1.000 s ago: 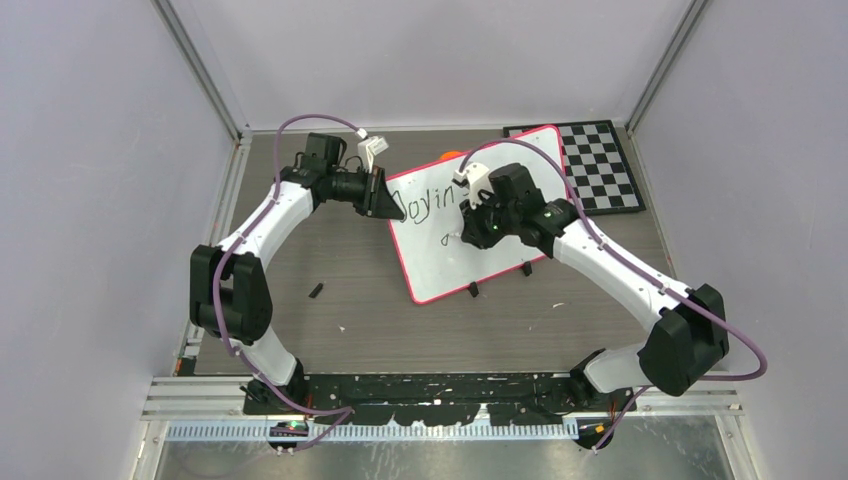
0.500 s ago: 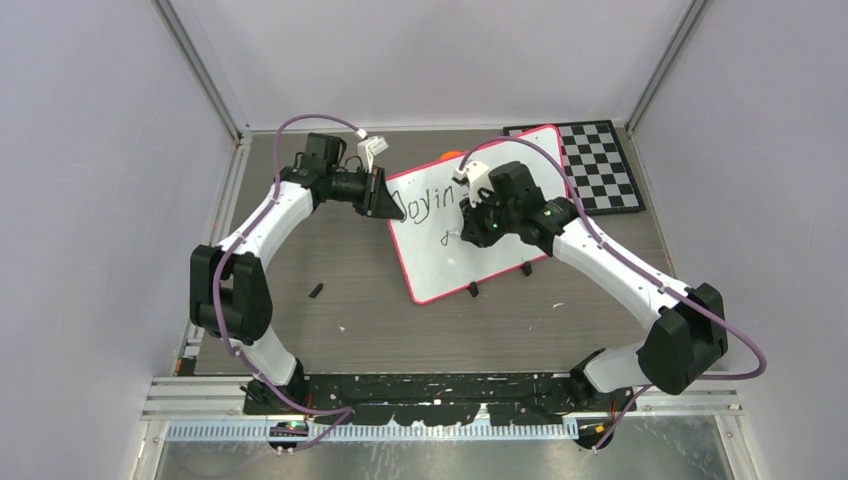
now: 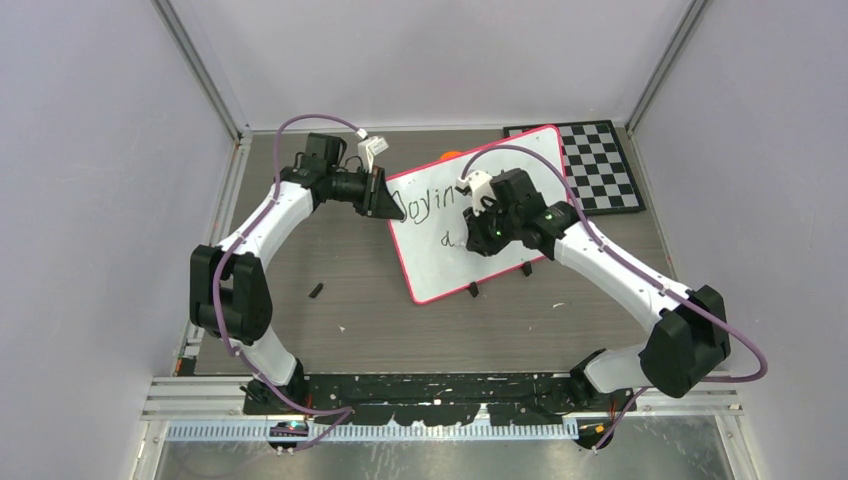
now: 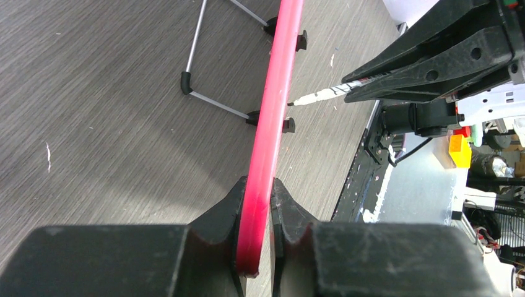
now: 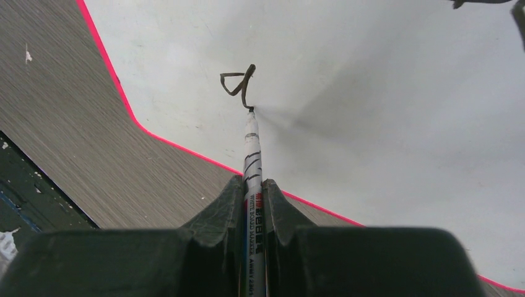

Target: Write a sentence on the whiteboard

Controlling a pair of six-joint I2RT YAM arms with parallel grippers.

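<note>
We see the wooden table (image 3: pixel 330 260) carrying the whiteboard (image 3: pixel 435 270) at its far centre, turned at an angle, with one far corner over the checkerboard (image 3: pixel 598 165). Seen edge-on from the left wrist, the board is propped on a thin wire stand (image 4: pixel 195 52). The left gripper (image 4: pixel 257 198) pinches the board's pink-red rim at its left edge. The right gripper (image 5: pixel 252 189) is pressed onto a marker (image 5: pixel 252 161), whose tip touches the white surface. The sentence (image 3: pixel 420 207) reads roughly "Joyin" on the upper line. Below it we find one looped stroke (image 5: pixel 238 83), ending at the tip.
</note>
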